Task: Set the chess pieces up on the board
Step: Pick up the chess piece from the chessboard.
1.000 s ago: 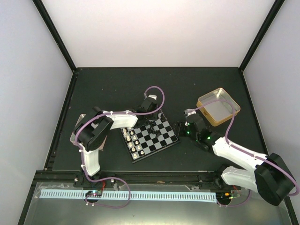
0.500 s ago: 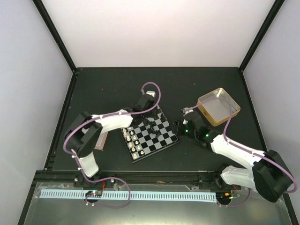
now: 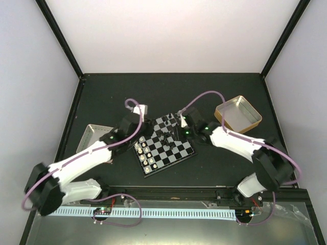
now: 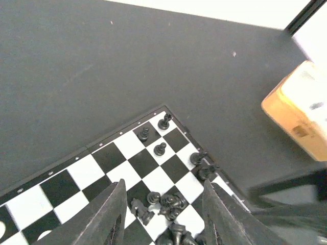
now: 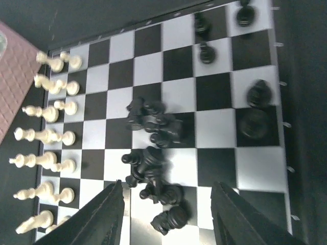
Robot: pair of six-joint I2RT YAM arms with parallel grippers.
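Left gripper (image 4: 163,185) and right gripper (image 5: 167,186) hang at the board's (image 3: 179,148) far side, fingers spread, empty.
Black chess pieces (image 5: 153,125) heap mid-board; cream-white pieces (image 5: 48,135) line its near-left edge.

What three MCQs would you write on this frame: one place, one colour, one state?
1. Where is the gold tin?
A) on the table, right of the board
B) on the board
C) under the board
2. What colour are the heaped pieces mid-board?
A) cream-white
B) black
C) red
3. How is the right gripper?
A) shut on a pawn
B) shut, empty
C) open, empty
Key: 1A, the top view shows it past the board's right corner. 2B, the heap is black; the cream-white pieces stand in rows at one edge. 3C, its fingers stand apart with nothing between.
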